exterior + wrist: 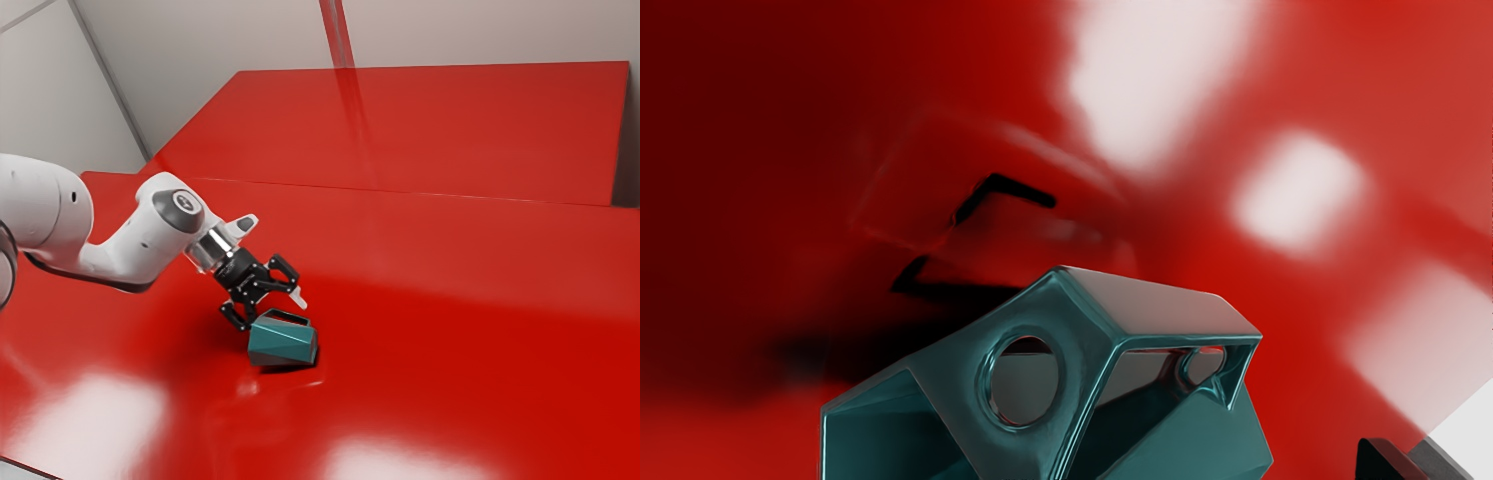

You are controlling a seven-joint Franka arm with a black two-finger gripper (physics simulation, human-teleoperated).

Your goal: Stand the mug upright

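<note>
In the exterior view the gripper comes first from the left, slanting down over the table, and just beyond its fingertips the teal mug lies on its side, its handle on the upper side, close to the gripper. So the mug is not upright. What could go wrong is a grip taken off-centre: if one finger meets the wall well ahead of the other, the mug could skid or roll over a facet, since its flat sides give it edges to tip across. A finger catching the angular handle could swing the mug round instead of lifting it, and a hold far from the mug's weight could let it droop during the turn. If the gripper tilts too steeply while low, a knuckle might strike the table.

The gripper stands open, its two fingers spread widely, and holds nothing. In the wrist view the mug fills the space before it, with a black fingertip beside it and a gap between. Whether the other finger brushes the mug, or how flatly its underside sits, I can't fairly say from these angles.
</note>
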